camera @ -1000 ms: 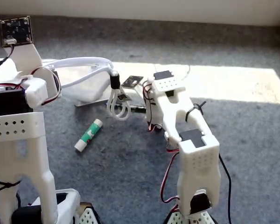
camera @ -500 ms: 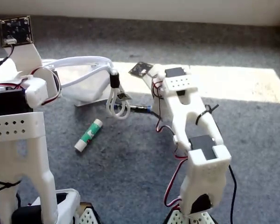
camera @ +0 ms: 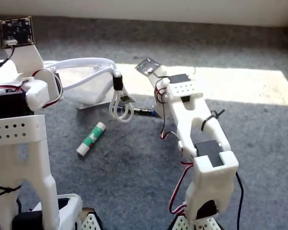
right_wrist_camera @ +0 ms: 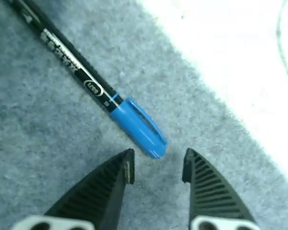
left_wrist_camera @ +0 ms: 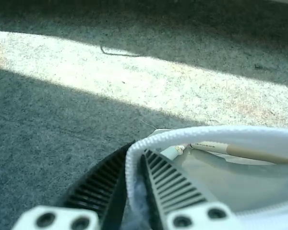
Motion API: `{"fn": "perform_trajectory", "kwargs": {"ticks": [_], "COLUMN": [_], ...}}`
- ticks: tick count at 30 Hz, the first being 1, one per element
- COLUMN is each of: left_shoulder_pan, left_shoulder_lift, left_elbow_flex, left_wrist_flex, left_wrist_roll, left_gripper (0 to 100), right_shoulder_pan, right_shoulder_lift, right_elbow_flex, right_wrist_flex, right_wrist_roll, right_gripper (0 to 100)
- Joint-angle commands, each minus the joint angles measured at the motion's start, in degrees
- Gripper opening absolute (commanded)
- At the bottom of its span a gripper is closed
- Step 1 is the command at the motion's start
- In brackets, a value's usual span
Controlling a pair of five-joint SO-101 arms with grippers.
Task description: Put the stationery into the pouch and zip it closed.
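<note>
Green-white glue stick: loose, just before white translucent zip pouch. Right pincer: half-open over blue cap of black marker, near pouch; cap-end grab may pivot, slip. Left pincer: clamped on pouch rim; slip collapses mouth.

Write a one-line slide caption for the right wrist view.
Open right gripper hovers beside blue-capped pen on grey carpet.

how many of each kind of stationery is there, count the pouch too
pouch: 1
glue stick: 1
blue-capped marker: 1
pale pen inside the pouch: 1
white loops beside the pouch: cannot tell what they are, not counted
total: 4
</note>
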Motion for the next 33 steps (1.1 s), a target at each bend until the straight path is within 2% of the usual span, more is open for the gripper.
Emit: {"fn": "perform_trajectory", "kwargs": {"ticks": [1, 14, 20, 24, 33], "left_shoulder_pan": [-0.8, -0.8, -0.8, -0.8, -0.8], "left_shoulder_lift": [0.1, 0.1, 0.1, 0.1, 0.1], "left_elbow_flex": [0.4, 0.4, 0.4, 0.4, 0.4], "left_wrist_flex": [-1.1, -1.1, -1.1, -1.1, -1.1], "left_wrist_roll": [-0.6, -0.6, -0.6, -0.6, -0.6], "left_gripper": [1, 1, 1, 1, 1], "right_shoulder_pan": [-0.7, -3.4, -3.5, -3.6, -5.2], "right_shoulder_lift": [-3.7, -3.6, -3.7, -3.7, -3.7], "right_elbow_flex": [-0.2, 9.9, 10.1, 10.1, 9.7], "right_wrist_flex": [-2.9, -16.8, -15.8, -13.8, -14.0], "right_wrist_roll": [-0.8, -0.4, -0.3, 3.4, 3.8], "right_gripper": [19.9, 19.8, 19.8, 19.7, 19.7]}}
